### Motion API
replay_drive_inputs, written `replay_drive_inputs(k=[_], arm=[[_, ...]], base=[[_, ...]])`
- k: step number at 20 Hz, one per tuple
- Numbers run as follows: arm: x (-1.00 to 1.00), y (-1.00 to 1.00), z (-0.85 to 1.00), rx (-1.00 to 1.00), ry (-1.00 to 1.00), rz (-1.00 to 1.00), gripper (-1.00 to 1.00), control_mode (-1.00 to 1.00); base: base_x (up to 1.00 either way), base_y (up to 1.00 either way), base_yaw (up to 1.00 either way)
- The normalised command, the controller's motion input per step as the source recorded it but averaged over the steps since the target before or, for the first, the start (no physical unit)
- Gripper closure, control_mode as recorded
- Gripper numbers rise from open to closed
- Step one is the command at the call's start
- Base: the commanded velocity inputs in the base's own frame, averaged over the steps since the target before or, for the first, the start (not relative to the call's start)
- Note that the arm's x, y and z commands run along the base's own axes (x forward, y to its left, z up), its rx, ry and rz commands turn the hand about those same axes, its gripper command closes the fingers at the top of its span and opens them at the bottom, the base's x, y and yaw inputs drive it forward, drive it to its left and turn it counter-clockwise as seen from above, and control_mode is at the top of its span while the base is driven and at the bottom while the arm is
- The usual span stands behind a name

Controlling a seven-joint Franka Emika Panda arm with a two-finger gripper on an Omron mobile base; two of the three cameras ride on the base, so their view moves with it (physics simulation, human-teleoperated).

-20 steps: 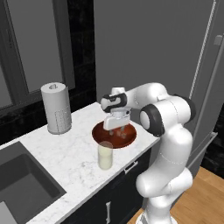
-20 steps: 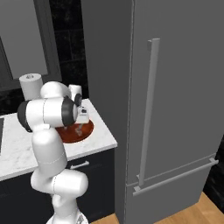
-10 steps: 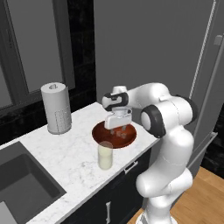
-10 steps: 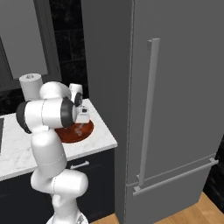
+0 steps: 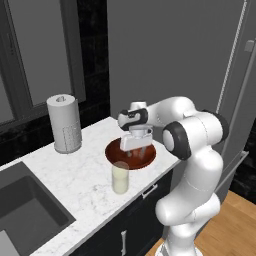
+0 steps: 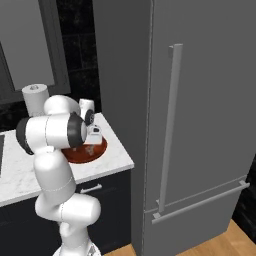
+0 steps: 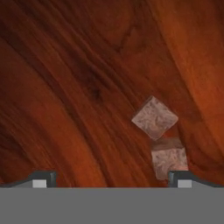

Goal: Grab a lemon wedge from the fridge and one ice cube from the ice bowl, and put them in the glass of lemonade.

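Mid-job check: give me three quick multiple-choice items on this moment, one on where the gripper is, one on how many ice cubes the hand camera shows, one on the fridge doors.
1. The gripper hangs over:
A the sink
B the ice bowl
C the glass of lemonade

2. Ice cubes in the hand view:
A none
B two
C five

3. The fridge doors are:
A shut
B one ajar
C both wide open

Answers:
1 B, its open fingers point down into the wooden bowl.
2 B, one ice cube touches another.
3 A, the grey front is unbroken.
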Motion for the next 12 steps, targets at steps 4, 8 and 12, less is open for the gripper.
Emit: replay_drive_inputs(k=[4,8,12], arm=[[0.0,0.09,-0.23,-0.07,0.02,0.0,-1.0,-1.0],[0.0,0.3,-0.03,-0.07,0.0,0.0,-1.0,-1.0],[0.0,0.2,0.01,-0.04,-0.03,0.0,-1.0,-1.0]], base=[[0.0,0.0,0.0],[0.0,0.0,0.0],[0.0,0.0,0.0]])
